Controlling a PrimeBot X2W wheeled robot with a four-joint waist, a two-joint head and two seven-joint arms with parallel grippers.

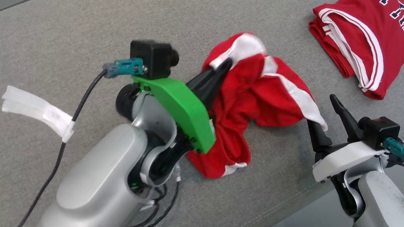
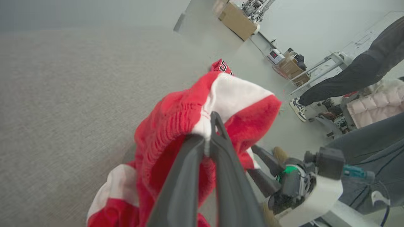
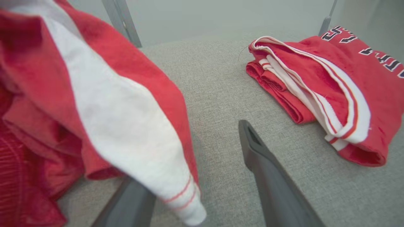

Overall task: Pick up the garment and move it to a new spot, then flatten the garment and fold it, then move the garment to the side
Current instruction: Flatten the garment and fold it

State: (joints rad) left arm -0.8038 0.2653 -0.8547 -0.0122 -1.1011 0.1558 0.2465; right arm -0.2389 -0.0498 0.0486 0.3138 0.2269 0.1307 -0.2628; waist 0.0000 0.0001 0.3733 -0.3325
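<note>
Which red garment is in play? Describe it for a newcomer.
On the grey fabric surface, look mid-view. The crumpled red garment with white stripes is pinched in the left gripper; the other red jersey, lettered, lies neatly folded at far right.

The folded red jersey with navy-and-white lettering [image 3: 315,78] runs off the right wrist view's right edge, its lettering cut short. There the crumpled red and white garment [image 3: 94,94] drapes its white stripe over one finger of the right gripper [image 3: 202,132], hiding the tip. A person's dark trouser leg [image 2: 347,78] leaves the left wrist view's right edge; the clutter [image 2: 290,63] nearby is too small to tell.
</note>
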